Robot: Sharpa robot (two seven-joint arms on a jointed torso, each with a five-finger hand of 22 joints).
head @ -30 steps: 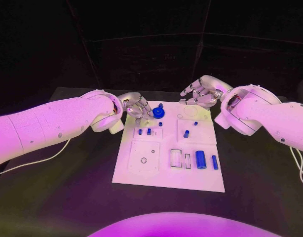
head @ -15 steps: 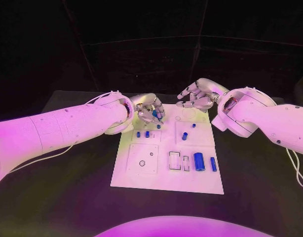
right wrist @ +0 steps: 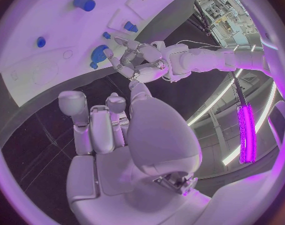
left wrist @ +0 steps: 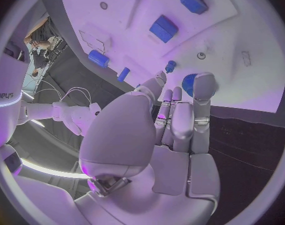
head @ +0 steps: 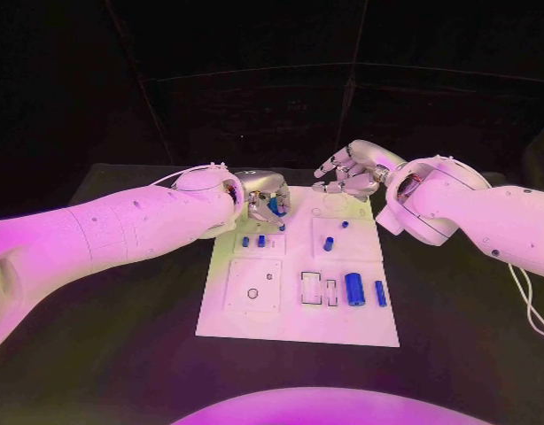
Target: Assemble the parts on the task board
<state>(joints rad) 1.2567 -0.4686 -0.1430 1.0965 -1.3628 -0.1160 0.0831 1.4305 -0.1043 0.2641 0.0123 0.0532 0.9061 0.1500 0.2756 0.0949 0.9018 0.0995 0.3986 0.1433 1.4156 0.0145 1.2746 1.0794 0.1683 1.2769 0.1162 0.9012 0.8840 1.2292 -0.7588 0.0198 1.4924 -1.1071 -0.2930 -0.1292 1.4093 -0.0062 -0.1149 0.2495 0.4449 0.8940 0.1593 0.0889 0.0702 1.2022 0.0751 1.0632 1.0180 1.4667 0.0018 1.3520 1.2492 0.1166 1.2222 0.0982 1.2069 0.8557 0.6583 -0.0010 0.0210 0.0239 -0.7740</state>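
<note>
Head view: black table bears white task board; both hands' grips unclear.

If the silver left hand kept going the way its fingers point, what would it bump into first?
Probably the round blue gear-like part just beyond the left hand, at the far edge of the white task board. How much gap remains is unclear.

Looks like a robotics lab or demo booth: flat black table inside dark curtained walls, glowing pink light strip, cluttered equipment racks behind
</note>
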